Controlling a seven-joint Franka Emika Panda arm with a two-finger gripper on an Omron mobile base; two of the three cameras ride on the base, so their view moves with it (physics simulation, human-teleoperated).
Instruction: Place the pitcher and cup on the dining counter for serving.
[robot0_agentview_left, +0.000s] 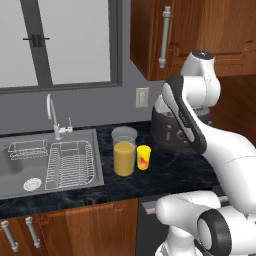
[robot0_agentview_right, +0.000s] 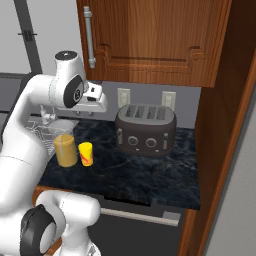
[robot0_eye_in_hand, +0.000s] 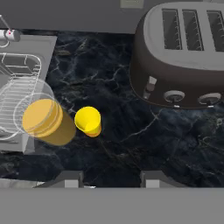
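The pitcher, a clear cylinder of orange liquid, stands on the black kitchen worktop beside the sink. Just to its right stands the small yellow cup, close to it but apart. My gripper hangs high above the worktop and looks down on both; they lie ahead and to the left of its fingertips. The jaws stand open with nothing between them. The dining counter is out of view.
A dark toaster sits at the back of the worktop, right of the cup. A sink with a wire dish rack and a faucet lies to the left. Wooden wall cabinets hang overhead.
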